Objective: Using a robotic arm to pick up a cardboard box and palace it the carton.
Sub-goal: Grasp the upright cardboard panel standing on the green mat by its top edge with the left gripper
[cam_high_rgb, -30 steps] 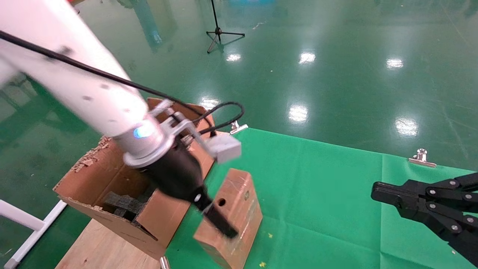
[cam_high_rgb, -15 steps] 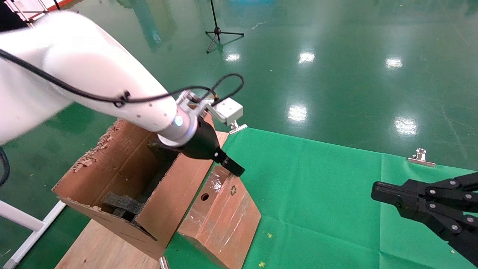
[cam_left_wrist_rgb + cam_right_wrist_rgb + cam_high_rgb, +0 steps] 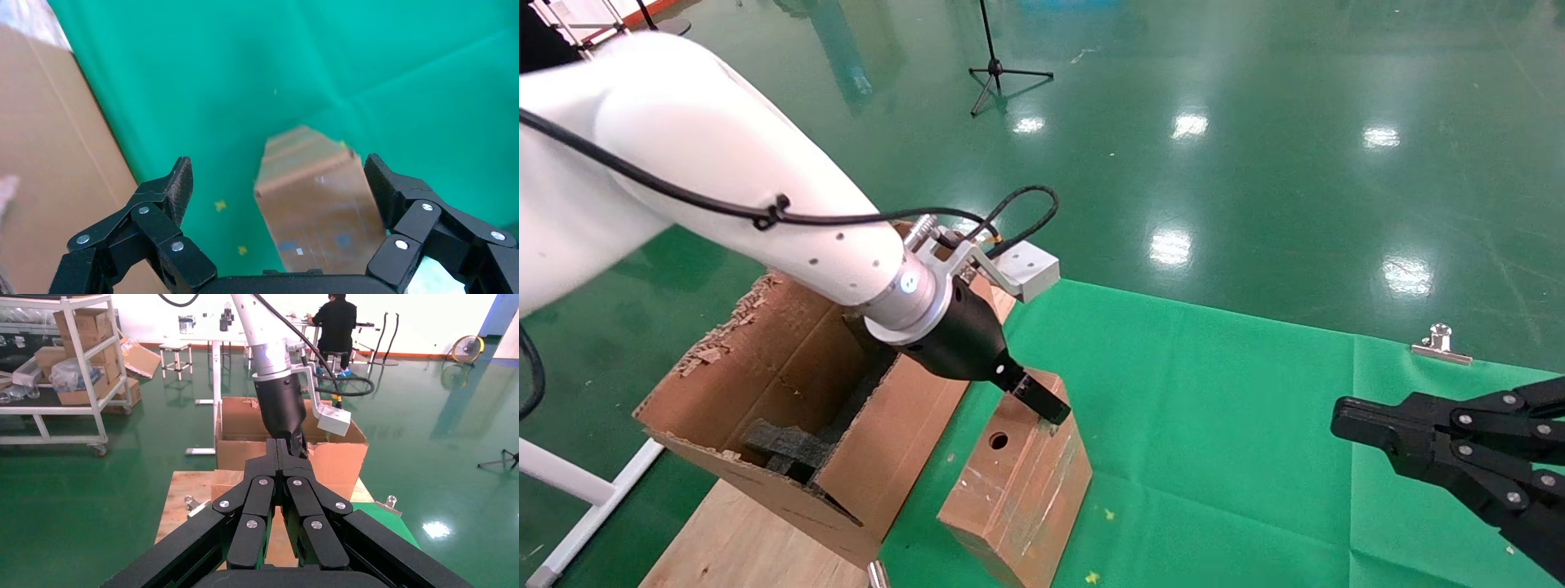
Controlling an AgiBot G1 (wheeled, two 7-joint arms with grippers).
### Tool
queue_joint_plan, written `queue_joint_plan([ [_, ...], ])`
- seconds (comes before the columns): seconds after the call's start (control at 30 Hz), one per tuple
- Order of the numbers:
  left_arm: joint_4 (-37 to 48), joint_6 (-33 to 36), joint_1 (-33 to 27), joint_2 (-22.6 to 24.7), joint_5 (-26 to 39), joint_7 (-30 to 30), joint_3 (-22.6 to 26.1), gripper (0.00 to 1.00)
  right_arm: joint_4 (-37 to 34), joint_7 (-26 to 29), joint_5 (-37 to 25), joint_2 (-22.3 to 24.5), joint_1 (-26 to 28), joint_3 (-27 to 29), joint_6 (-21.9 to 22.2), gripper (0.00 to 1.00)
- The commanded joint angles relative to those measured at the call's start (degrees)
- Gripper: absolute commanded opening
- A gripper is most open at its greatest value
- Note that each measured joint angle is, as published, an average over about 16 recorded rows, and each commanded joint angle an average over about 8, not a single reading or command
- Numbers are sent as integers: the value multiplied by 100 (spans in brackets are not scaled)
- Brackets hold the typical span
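**Left gripper spread over the top end of the cardboard box**

Left gripper [image 3: 278, 184], the black linked-finger tool of the robotic arm [image 3: 715, 196], hangs just above the upper end of the cardboard box [image 3: 1017, 482], with its fingers [image 3: 174, 187] spread wide apart and nothing between them. In the left wrist view the box [image 3: 318, 208] shows between the two fingers, nearer to one of them than to the other; whether that finger touches the cardboard cannot be told. In the head view one black finger [image 3: 1042, 400] lies at the box's top edge, on the side away from the carton.

The small slim box stands on end on the green cloth [image 3: 1238, 425], leaning a little, its narrow side with the round hole [image 3: 999, 441] facing the camera and glossy tape shining on its faces. It sits just beside the carton [image 3: 797, 408], close to the carton's long wall and outside it. The carton rests on a wooden board [image 3: 731, 539] at the cloth's left edge, its flaps ragged and torn, with black foam [image 3: 784, 445] inside.

The arm comes in from the left, passing over the carton, its grey camera block [image 3: 1027, 273] jutting out over the cloth.

The right gripper [image 3: 1344, 425] is parked low at the right over the cloth, well apart from the box, its fingers pressed together on nothing.
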Motion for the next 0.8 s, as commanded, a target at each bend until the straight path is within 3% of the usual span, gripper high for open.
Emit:
queue_joint_plan([
  [0.03,0,92,-38,-6,-86,6,-11,100,0,0,0,0,0,0,0,0],
  [0.3,-6,543,-215,19,-652,137,-123,100,0,-1,1,1,0,-2,1,0],
  [0.6,-14,562,-162,126,-576,242,-62,100,0,-2,3,2,1,-4,2,3],
  [0.73,-16,584,-158,176,-514,281,-31,99,-1,-2,3,2,1,-4,3,49],
  [0.8,-15,595,-163,193,-498,293,-26,74,-1,-3,3,2,0,-4,4,74],
])
